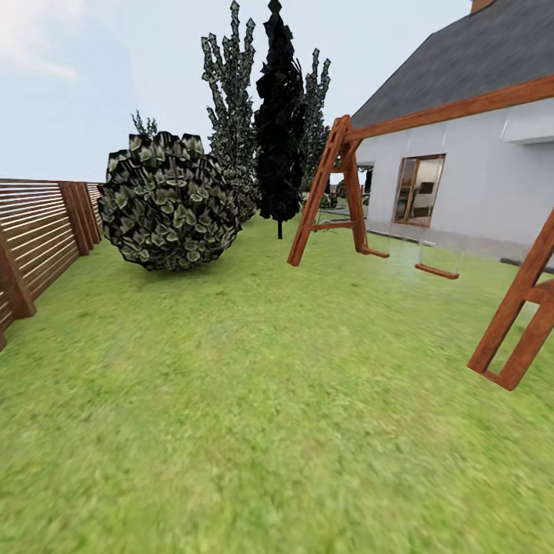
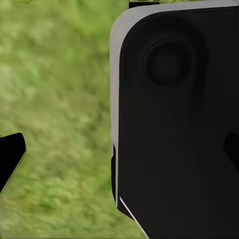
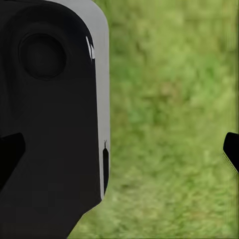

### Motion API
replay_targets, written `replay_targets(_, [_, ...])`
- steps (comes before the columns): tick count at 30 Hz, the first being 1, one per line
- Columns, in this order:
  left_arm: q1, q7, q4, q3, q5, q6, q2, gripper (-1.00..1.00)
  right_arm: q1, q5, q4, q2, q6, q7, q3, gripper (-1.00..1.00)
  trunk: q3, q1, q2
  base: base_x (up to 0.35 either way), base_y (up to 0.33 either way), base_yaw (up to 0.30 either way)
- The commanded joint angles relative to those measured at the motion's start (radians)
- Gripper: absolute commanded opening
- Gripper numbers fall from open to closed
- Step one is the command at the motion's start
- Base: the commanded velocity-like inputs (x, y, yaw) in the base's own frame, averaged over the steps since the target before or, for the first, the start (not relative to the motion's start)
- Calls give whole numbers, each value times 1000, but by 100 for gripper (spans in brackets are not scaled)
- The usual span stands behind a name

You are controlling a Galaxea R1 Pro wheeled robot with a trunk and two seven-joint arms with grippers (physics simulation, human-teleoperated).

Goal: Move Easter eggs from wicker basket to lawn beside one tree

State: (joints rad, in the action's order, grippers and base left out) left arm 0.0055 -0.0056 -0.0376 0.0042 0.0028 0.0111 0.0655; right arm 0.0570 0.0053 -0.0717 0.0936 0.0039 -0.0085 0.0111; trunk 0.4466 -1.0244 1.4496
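The lawn (image 1: pixel 254 400) spreads wide and green ahead of me in the head view. The wicker basket and the Easter eggs are out of view. At the lawn's far end stands a tall slim leafy tree (image 1: pixel 229 115), with an all-black tree (image 1: pixel 278 123) beside it. In the left wrist view, my left gripper (image 2: pixel 120 154) is open, one black fingertip (image 2: pixel 11 157) at each side edge, with a dark rounded part of my own body beside blurred grass. My right gripper (image 3: pixel 120 154) is open too, with grass between its fingertips (image 3: pixel 232 149).
A round leafy bush (image 1: pixel 168 201) sits at the back left near the brown slat fence (image 1: pixel 38 231). A wooden swing set (image 1: pixel 346 192) spans the right side, its near frame (image 1: pixel 523 308) close by. The white house (image 1: pixel 469 154) stands behind it.
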Motion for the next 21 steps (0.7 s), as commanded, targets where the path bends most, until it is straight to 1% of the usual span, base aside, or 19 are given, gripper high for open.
replay_targets(1, [1,-1,-2,0,0,1,0,100,1,1,-2,0,0,-1,1,100,1,-1,0,335,0,0])
replay_targets(8, [1,0,-2,0,0,0,0,100,1,1,-2,0,0,-1,1,100,1,-1,0,335,0,0])
replay_targets(21, [1,0,-1,0,0,0,0,100,1,-11,-2,-5,-1,-1,-4,100,1,-1,0,334,0,0])
